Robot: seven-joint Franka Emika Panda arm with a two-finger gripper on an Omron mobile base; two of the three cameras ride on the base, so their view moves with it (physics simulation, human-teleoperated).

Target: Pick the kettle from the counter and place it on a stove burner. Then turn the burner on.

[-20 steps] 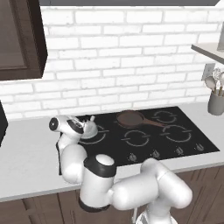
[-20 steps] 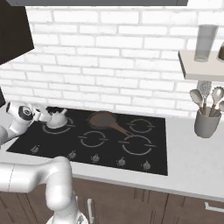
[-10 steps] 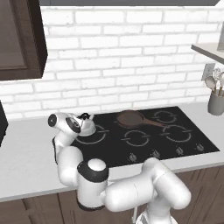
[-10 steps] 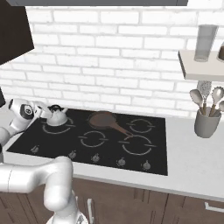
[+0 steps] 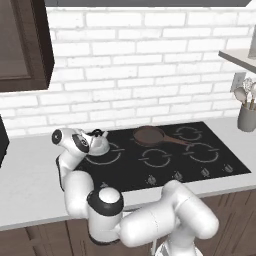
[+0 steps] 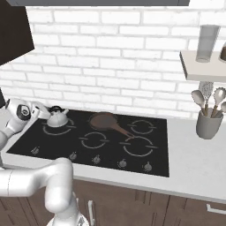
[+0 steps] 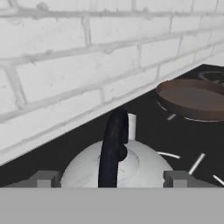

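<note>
We see the kettle [image 5: 100,144] sitting upright on the black glass cooktop [image 6: 145,154], on the ring of the stove burner [image 6: 56,129] at the cooktop's left end.

The kettle is small, squat and rounded, with a smooth silvery-white shell, a thin dark handle arching over it and a little knob on its lid. In the hand view the gripper [image 7: 111,179] is just above the kettle's dome, its two grey fingertips [image 7: 46,178] set well apart on either side of the handle, with nothing pinched between them. The brown frying pan [image 5: 150,135] is round and shallow, resting on the next ring to the right, apart from the kettle. The counter [image 5: 30,180] is a flat, pale grey slab around the glossy glass. Behind it runs a white brick wall [image 6: 114,57] with grey joints.
</note>
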